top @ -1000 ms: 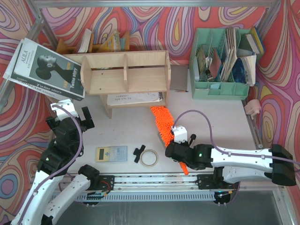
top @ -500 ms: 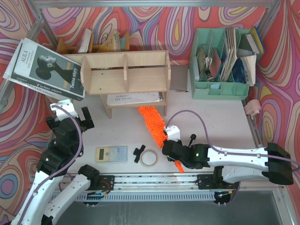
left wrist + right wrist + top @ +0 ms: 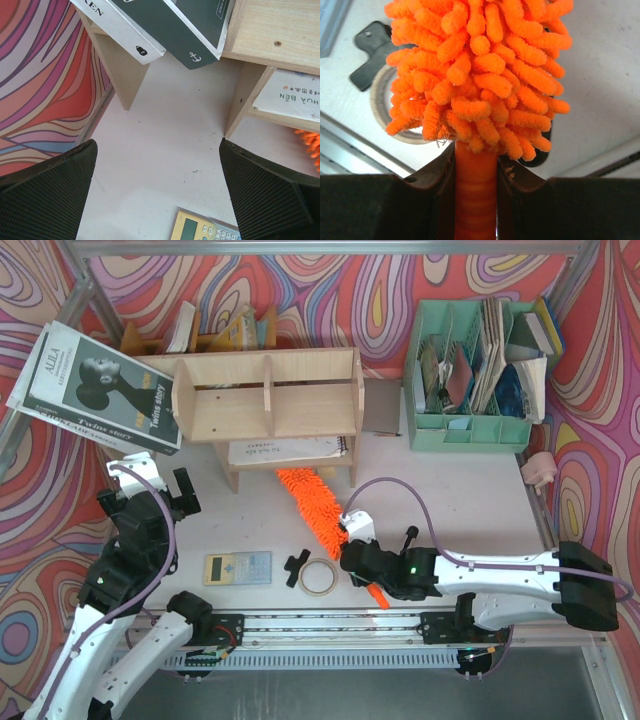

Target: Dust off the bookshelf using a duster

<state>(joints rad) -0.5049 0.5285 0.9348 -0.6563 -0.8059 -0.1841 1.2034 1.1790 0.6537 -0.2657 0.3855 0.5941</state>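
Dusting looks barely begun: the duster [image 3: 312, 505] sits at frame centre, its fluffy tip just below the bookshelf [image 3: 265, 390], apparently touching no board. Its long axis runs diagonally, head upper left, handle lower right, clamped in the right gripper [image 3: 356, 545]; the left gripper [image 3: 170, 490] gapes wide, empty

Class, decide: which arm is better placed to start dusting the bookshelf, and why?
Right. The right pincer is shut on the duster by its handle, the fluffy end lying by the bookshelf. The left pincer hangs open, holding nothing.
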